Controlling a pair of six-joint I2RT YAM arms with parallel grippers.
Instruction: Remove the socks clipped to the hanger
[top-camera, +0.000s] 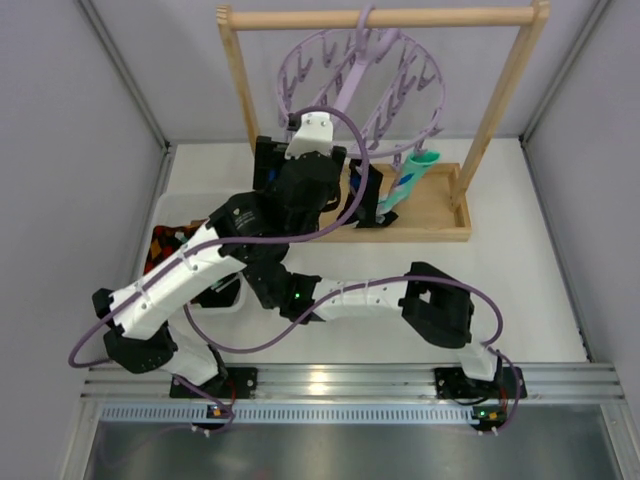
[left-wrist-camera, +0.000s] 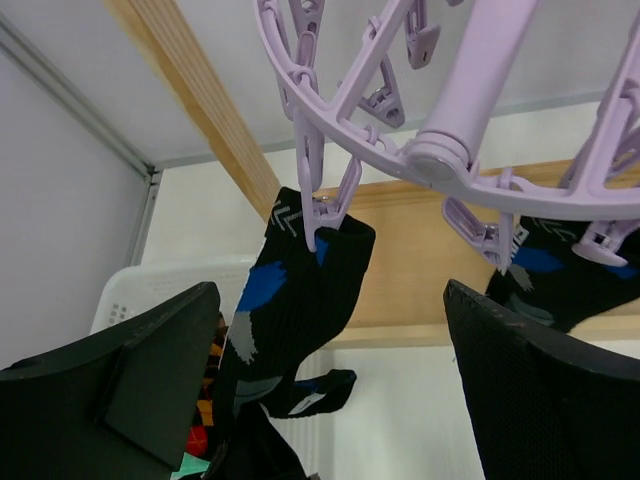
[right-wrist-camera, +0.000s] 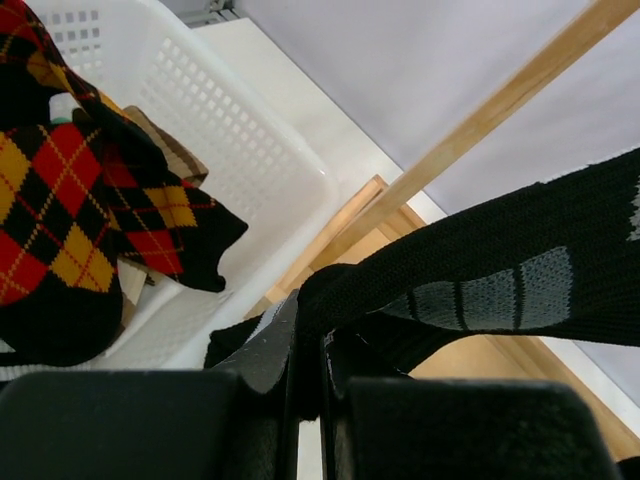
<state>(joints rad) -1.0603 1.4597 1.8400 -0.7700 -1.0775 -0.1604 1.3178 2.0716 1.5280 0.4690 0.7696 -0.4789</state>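
The lavender hanger (top-camera: 300, 75) (left-wrist-camera: 360, 150) hangs from the wooden rack. One of its clips (left-wrist-camera: 318, 215) holds a black sock with blue patches (left-wrist-camera: 290, 300). A second dark sock (left-wrist-camera: 560, 275) hangs clipped to the right, and a teal-and-white sock (top-camera: 412, 178) hangs at the ring's right side. My left gripper (left-wrist-camera: 330, 300) is open just below the ring, with its fingers either side of the black sock and not touching it. My right gripper (right-wrist-camera: 310, 335) is shut on a black sock with grey stripes (right-wrist-camera: 500, 270), which stretches up to the right and out of frame.
A white basket (top-camera: 172, 212) (right-wrist-camera: 230, 130) at the left holds red, orange and black argyle socks (right-wrist-camera: 60, 180) and a brown one (right-wrist-camera: 172, 152). The light wooden rack (top-camera: 236, 90) stands on its tray base (top-camera: 430, 215). Grey walls close in both sides.
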